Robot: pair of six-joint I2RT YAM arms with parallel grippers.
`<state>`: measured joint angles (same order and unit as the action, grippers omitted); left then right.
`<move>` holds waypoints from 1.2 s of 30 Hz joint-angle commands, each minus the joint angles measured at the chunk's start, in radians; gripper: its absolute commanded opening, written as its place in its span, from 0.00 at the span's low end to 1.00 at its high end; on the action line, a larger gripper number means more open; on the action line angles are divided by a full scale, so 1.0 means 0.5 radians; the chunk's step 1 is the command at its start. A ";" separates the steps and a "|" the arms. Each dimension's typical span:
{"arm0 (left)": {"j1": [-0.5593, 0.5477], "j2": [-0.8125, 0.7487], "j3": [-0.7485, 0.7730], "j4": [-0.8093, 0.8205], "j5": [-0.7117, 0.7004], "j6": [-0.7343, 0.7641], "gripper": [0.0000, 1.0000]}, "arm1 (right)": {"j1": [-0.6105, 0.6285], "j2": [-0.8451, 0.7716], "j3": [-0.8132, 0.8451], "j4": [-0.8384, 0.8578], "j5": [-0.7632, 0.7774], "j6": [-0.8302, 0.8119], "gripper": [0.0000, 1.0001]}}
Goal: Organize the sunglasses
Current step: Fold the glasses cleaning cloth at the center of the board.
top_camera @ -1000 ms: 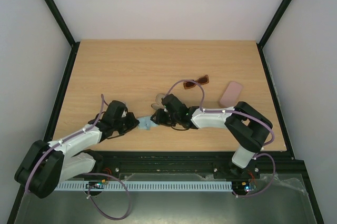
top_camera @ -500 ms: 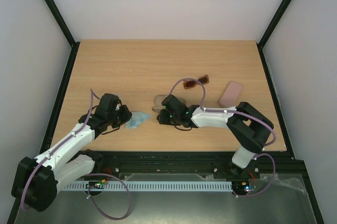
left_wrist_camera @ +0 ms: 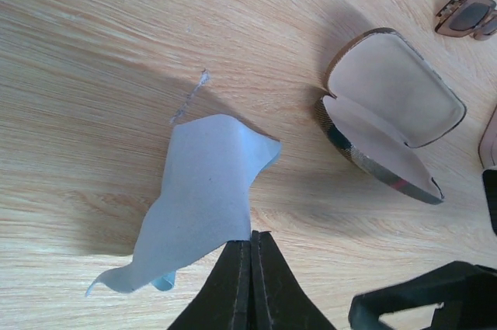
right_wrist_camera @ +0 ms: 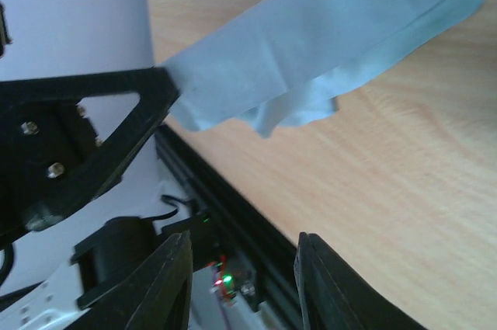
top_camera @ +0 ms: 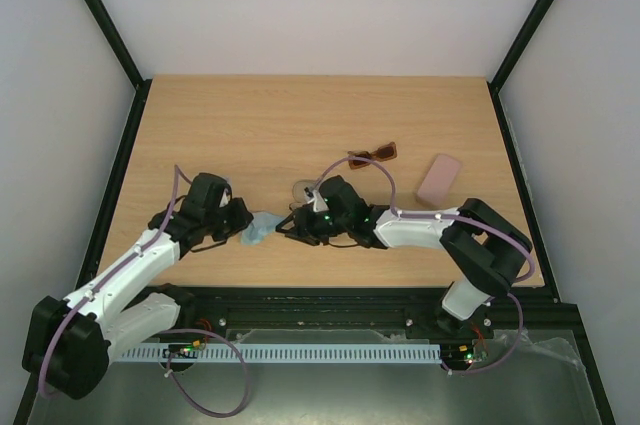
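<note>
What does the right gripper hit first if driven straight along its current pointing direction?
Probably the light blue cloth, which sits dead ahead of the open right gripper in its wrist view and is pinched by the left gripper. The gap between them is unclear.

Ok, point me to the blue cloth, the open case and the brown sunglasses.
blue cloth (left_wrist_camera: pixel 203 190): left wrist view, middle of the sheet.
open case (left_wrist_camera: pixel 392 89): left wrist view, pale lining of the upper half.
brown sunglasses (top_camera: pixel 372 155): top external view, middle of the frame front.
</note>
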<state>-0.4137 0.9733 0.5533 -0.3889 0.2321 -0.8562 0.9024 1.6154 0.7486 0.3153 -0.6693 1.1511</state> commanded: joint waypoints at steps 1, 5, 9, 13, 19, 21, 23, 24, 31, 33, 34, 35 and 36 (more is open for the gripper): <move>0.011 0.006 0.074 -0.085 0.046 0.034 0.02 | -0.006 -0.064 -0.049 0.303 -0.223 0.274 0.37; 0.011 0.005 0.087 -0.102 0.057 0.031 0.02 | -0.006 -0.042 -0.045 0.286 -0.186 0.269 0.37; 0.011 0.018 0.109 -0.125 0.063 0.027 0.02 | 0.002 -0.022 0.061 -0.092 0.105 -0.110 0.39; 0.012 0.043 0.129 -0.132 0.077 0.019 0.02 | 0.083 -0.022 0.116 -0.330 0.648 -0.597 0.41; 0.020 0.088 0.147 -0.145 0.083 0.025 0.02 | 0.275 0.142 0.210 -0.388 1.011 -1.136 0.41; 0.021 0.095 0.155 -0.154 0.077 0.022 0.02 | 0.314 0.226 0.269 -0.423 1.105 -1.208 0.41; 0.021 0.097 0.163 -0.165 0.071 0.019 0.02 | 0.332 0.302 0.332 -0.425 1.198 -1.232 0.41; 0.023 0.099 0.167 -0.169 0.066 0.019 0.02 | 0.335 0.345 0.358 -0.432 1.235 -1.237 0.41; 0.030 0.096 0.193 -0.199 0.063 0.031 0.02 | 0.335 0.522 0.495 -0.470 1.478 -1.149 0.41; 0.033 0.102 0.191 -0.199 0.063 0.035 0.02 | 0.337 0.561 0.528 -0.482 1.491 -1.131 0.41; 0.033 0.100 0.192 -0.199 0.061 0.037 0.02 | 0.336 0.583 0.548 -0.490 1.500 -1.119 0.41; 0.034 0.100 0.193 -0.195 0.059 0.037 0.02 | 0.336 0.606 0.565 -0.503 1.506 -1.113 0.41; 0.036 0.100 0.193 -0.195 0.055 0.040 0.02 | 0.335 0.626 0.579 -0.509 1.508 -1.112 0.41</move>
<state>-0.4042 1.0191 0.6254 -0.4599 0.2615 -0.8513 1.0691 1.8896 0.9913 0.0963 0.0071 0.5812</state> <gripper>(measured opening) 0.020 0.412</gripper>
